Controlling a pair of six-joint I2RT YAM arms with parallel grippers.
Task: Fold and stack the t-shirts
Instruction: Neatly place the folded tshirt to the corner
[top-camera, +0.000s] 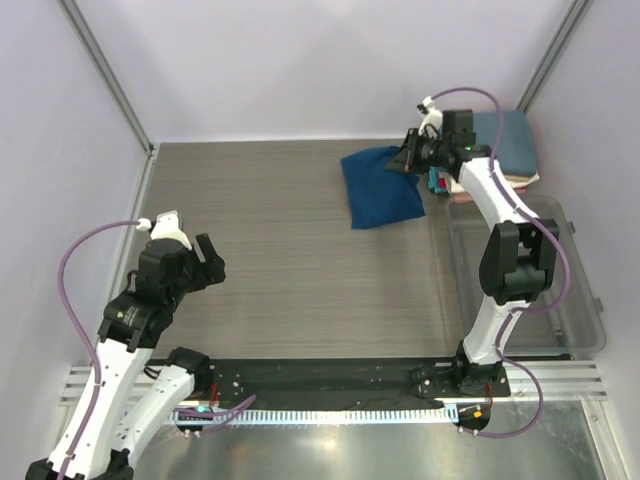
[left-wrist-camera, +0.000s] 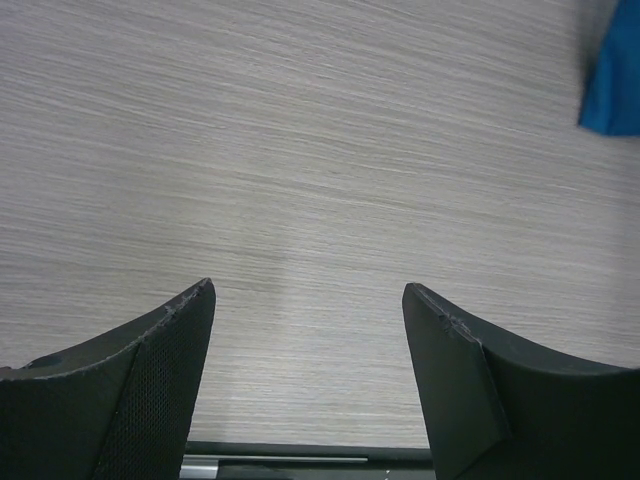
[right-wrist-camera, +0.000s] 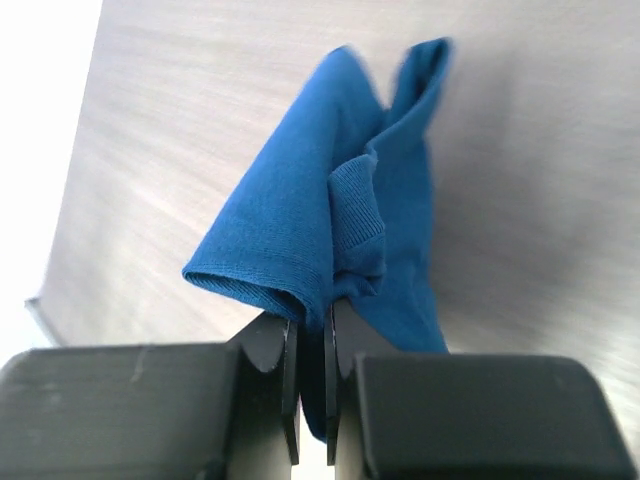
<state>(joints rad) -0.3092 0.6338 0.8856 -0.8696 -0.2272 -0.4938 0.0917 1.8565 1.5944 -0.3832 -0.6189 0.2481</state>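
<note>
A royal-blue t-shirt (top-camera: 382, 190) hangs folded by one edge over the far right of the table. My right gripper (top-camera: 408, 160) is shut on that edge; in the right wrist view the blue cloth (right-wrist-camera: 330, 230) hangs pinched between the jaws of the right gripper (right-wrist-camera: 312, 325). To the right of it sits a stack of folded t-shirts (top-camera: 508, 140) with a slate-blue one on top. My left gripper (top-camera: 212, 262) hovers over the bare table at the near left, open, with nothing between its fingers (left-wrist-camera: 160, 370). A corner of the blue t-shirt (left-wrist-camera: 612, 85) shows at the upper right of the left wrist view.
A clear plastic bin (top-camera: 560, 290) stands along the right side of the table. Grey walls with metal posts close off the back and sides. A black rail (top-camera: 330, 375) runs along the near edge by the arm bases.
</note>
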